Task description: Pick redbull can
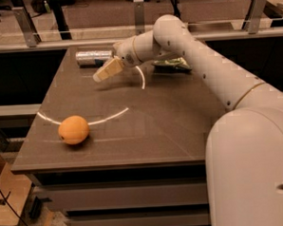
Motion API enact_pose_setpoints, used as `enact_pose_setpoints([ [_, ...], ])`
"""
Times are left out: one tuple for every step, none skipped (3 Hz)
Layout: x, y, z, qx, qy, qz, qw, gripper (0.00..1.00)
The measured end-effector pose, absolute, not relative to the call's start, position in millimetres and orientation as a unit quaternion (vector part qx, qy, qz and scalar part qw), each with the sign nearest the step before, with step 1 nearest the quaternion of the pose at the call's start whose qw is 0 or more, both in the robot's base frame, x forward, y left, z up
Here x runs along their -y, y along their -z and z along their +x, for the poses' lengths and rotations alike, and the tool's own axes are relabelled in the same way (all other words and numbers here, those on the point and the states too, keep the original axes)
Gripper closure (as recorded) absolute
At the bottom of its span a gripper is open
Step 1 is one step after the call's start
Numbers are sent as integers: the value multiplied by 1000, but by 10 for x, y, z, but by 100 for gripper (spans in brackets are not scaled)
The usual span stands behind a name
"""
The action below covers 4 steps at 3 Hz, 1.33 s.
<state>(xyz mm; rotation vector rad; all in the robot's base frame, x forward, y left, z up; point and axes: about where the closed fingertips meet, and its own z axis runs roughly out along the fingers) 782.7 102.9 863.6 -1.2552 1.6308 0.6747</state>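
Observation:
The redbull can [92,57] lies on its side at the far left of the brown table [133,134], silver with a blue patch. My gripper [103,73] hangs low over the table just in front of and a little right of the can, its tan fingers pointing left and down, close to the can but apart from it. Nothing is held in it. The white arm reaches in from the right across the back of the table.
An orange [74,130] sits at the front left of the table. A green crisp bag [171,65] lies at the back right, partly behind the arm. A rail with metal posts [139,13] runs behind the table.

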Motion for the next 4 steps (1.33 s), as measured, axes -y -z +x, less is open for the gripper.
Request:
enact_pose_setpoints([
  [-1210, -8560, 7956, -660, -285, -516, 467, 0],
  [-1280, -8558, 8097, -656, -283, -518, 471, 0],
  [-1249, -8544, 8205, -659, -281, -511, 475, 18],
  [-1206, -8532, 8259, -662, -280, -505, 478, 42],
])
